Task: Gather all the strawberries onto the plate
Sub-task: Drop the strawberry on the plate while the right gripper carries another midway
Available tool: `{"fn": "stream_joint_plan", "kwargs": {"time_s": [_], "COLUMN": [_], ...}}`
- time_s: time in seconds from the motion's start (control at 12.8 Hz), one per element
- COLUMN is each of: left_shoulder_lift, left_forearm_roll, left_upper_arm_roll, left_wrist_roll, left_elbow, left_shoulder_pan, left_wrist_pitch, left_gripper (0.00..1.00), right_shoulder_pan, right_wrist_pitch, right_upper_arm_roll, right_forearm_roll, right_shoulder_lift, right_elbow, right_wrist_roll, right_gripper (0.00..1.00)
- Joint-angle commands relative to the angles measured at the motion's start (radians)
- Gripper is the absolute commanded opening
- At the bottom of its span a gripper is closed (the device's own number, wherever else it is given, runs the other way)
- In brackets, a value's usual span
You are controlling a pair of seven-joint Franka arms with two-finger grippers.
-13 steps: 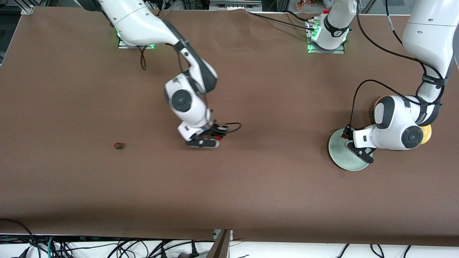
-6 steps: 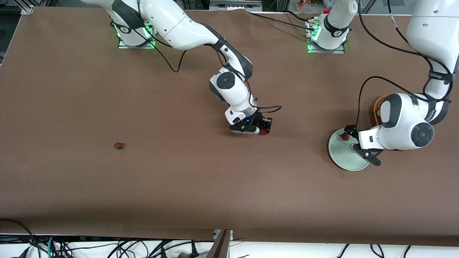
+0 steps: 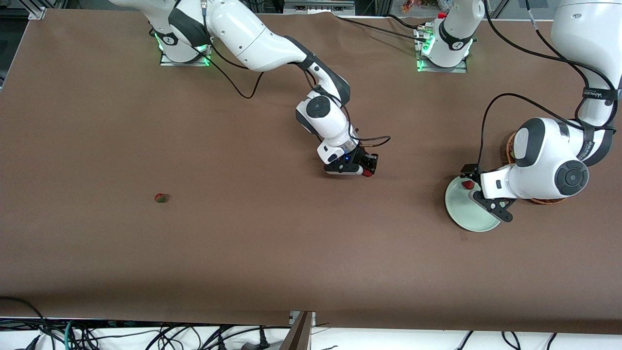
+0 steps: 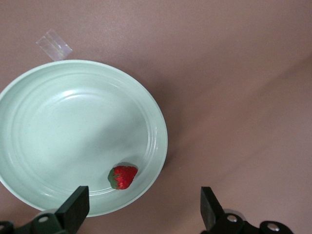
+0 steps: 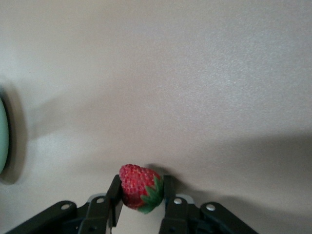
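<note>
Right now you can count three strawberries and one plate. One strawberry point(image 4: 123, 177) lies in the pale green plate point(image 3: 461, 214), close to the rim at about eleven o'clock as the front view shows it, the plate sitting toward the left arm's end of the table. A second strawberry point(image 5: 140, 193) is pinched between the fingers of your right gripper point(image 3: 365, 168), which hangs over bare brown table point(image 3: 272, 253) around the middle, between the two bases and well apart from the plate. The third strawberry point(image 3: 160, 198) lies alone on the table toward the right arm's end, well apart from everything else.

Your left gripper point(image 3: 478, 189) hovers over the plate's rim at about two o'clock, fingers point(image 4: 74, 209) spread wide with nothing between them; in its wrist view the berry in the plate sits just inside the rim. A brown wicker basket point(image 3: 510, 148) shows partly under the left arm, beside the plate at about one o'clock.
</note>
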Motion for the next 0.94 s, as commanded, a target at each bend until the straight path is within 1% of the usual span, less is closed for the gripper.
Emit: {"fn": "stream_joint_plan", "kwargs": {"time_s": [0.0,0.16,0.31,0.39,0.55,0.7,0.78,0.86], "left_shoulder_lift": [-0.017,-0.030,-0.039,-0.046,-0.049,-0.049,-0.050,-0.055], "left_forearm_roll": [0.003,0.003,0.003,0.003,0.003,0.016,0.020,0.022], "left_upper_arm_roll": [-0.030,-0.050,-0.083,-0.114,-0.174,-0.253,-0.281,-0.293], "left_wrist_roll": [-0.052,-0.097,-0.149,-0.184,-0.253,-0.441,-0.529,-0.592], "left_elbow": [0.006,0.008,0.006,0.006,0.003,-0.032,-0.070,-0.114], "left_shoulder_pan": [0.003,0.004,0.004,0.004,0.003,-0.001,-0.016,-0.025], "left_wrist_pitch": [-0.031,-0.048,-0.049,-0.049,-0.043,-0.028,0.031,0.111], "left_gripper": [1.00,1.00,1.00,1.00,1.00,1.00,1.00,1.00], "right_shoulder_pan": [0.007,-0.007,-0.057,-0.088,-0.163,-0.236,-0.267,-0.292], "right_wrist_pitch": [-0.004,-0.048,-0.169,-0.257,-0.446,-0.621,-0.689,-0.749], "right_upper_arm_roll": [-0.025,-0.032,-0.037,-0.034,-0.025,-0.026,-0.026,-0.028], "right_forearm_roll": [-0.001,-0.001,-0.001,0.000,0.008,0.009,0.009,0.009], "right_shoulder_lift": [0.021,-0.013,-0.083,-0.128,-0.208,-0.268,-0.289,-0.305], "right_elbow": [0.044,0.044,0.044,0.044,0.042,0.041,0.041,0.041], "right_wrist_roll": [-0.006,-0.015,-0.028,-0.055,-0.177,-0.294,-0.339,-0.382], "right_gripper": [1.00,1.00,1.00,1.00,1.00,1.00,1.00,1.00]}}
